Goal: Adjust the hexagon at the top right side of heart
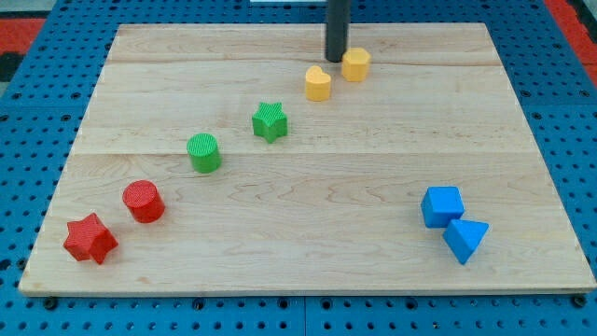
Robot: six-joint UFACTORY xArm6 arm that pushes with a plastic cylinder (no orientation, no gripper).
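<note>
A yellow hexagon (355,64) sits near the view's top centre of the wooden board (308,233). A yellow heart (318,83) lies just below and to the left of it, a small gap between them. My tip (336,57) comes down from the view's top and stands right beside the hexagon's left side, just above the heart's upper right. Whether the tip touches the hexagon cannot be told.
A diagonal row runs down to the view's left: green star (270,121), green cylinder (203,152), red cylinder (144,201), red star (90,239). A blue cube (442,205) and blue triangle (465,240) sit together at the lower right.
</note>
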